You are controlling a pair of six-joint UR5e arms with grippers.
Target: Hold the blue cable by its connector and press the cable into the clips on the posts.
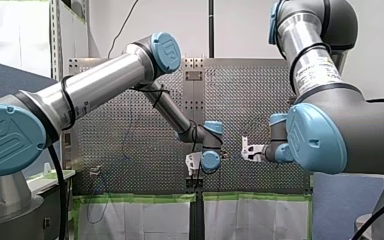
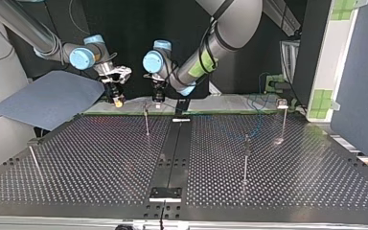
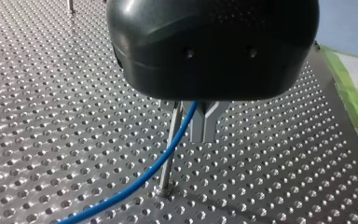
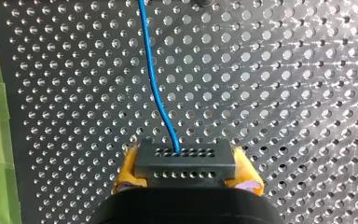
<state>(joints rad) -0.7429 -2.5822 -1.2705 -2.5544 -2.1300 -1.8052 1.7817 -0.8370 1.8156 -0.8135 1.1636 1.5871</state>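
Two arms reach over the far part of the perforated table (image 1: 130, 150) in the front view, my left arm (image 1: 105, 80) and my right arm (image 1: 330, 130), wrists close together near its middle. Gripper states cannot be read here.

Top view: my right gripper (image 2: 117, 99) and my left gripper (image 2: 158, 99) hang side by side at the table's far edge. The nearest post (image 2: 146, 123) stands between and just in front of them. Three other posts (image 2: 245, 160) stand well apart.

Left wrist view: the blue cable (image 3: 135, 186) emerges from under the gripper body and trails down across the plate, crossing a post there. The post's top and clip are hidden. Whether this gripper grips the cable cannot be told.

Right wrist view: yellow pads (image 4: 128, 170) are closed on both sides of the black connector (image 4: 185, 162). The cable leaves its face and runs ahead over the holes, slightly curved.

Judgement: the step is seating the cable in the next clip. Recommended: hold the connector firmly, take out the slack, line the cable over the clip, press straight down, then confirm seating.
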